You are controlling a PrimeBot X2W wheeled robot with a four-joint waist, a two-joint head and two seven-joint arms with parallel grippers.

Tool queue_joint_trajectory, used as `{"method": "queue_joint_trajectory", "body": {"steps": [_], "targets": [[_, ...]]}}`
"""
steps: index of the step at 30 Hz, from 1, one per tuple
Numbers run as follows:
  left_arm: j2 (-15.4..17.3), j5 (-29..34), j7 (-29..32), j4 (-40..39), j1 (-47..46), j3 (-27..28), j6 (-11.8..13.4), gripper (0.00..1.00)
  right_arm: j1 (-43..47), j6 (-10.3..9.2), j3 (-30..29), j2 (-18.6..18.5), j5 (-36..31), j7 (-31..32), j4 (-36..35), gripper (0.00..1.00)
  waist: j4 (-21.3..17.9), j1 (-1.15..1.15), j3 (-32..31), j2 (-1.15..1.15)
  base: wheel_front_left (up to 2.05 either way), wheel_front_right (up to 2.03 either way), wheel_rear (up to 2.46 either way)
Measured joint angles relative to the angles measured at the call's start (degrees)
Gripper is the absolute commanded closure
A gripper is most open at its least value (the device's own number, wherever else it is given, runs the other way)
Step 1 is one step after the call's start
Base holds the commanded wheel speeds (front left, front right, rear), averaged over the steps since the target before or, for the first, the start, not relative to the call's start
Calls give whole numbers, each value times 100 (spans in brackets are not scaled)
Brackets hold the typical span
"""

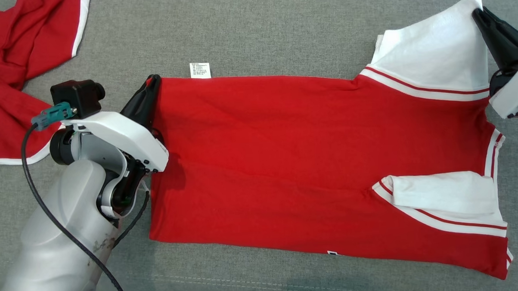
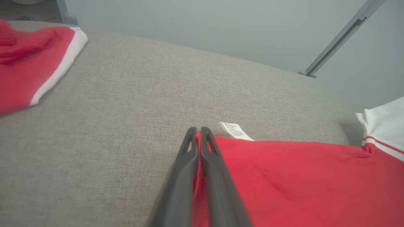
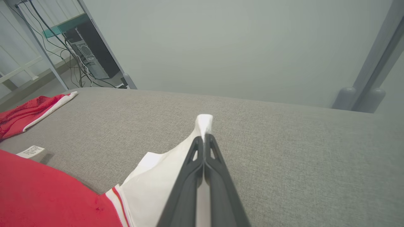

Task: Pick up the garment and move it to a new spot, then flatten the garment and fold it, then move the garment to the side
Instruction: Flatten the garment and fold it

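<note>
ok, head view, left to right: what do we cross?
Crumpled red garment → left gripper pinching a corner of the red shirt → care label → raised white sleeve → right gripper pinching that sleeve.

Red garment (image 1: pixel 277 162) with white sleeves, spread flat (far sleeve tip lifted), on grey surface
</note>
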Motion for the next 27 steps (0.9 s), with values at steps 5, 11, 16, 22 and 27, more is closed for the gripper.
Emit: {"method": "queue_joint_trajectory", "body": {"steps": [5, 11, 16, 22, 27], "targets": [[186, -51, -48, -386, 260, 42, 66, 100, 567, 0, -9, -364, 359, -294, -790, 100, -68, 0, -114, 0, 0, 0, 0], [412, -112, -1, -961, 639, 112, 168, 100, 1489, -1, -216, -808, 794, -524, -1673, 100, -176, 0, -211, 0, 0, 0, 0], [670, -152, 35, -1423, 1068, 182, 337, 100, 2380, -1, -405, -956, 1082, -646, -2252, 100, -278, 0, -313, 0, 0, 0, 0], [856, -376, 35, -1838, 1706, 307, 547, 100, 3495, -1, -670, -1013, 1389, -880, -2787, 100, -344, 0, -486, 0, 0, 0, 0], [884, -488, 80, -2059, 2067, 339, 630, 100, 4202, -1, -771, -1002, 1500, -888, -3136, 100, -392, 0, -560, 0, 0, 0, 0]]}}
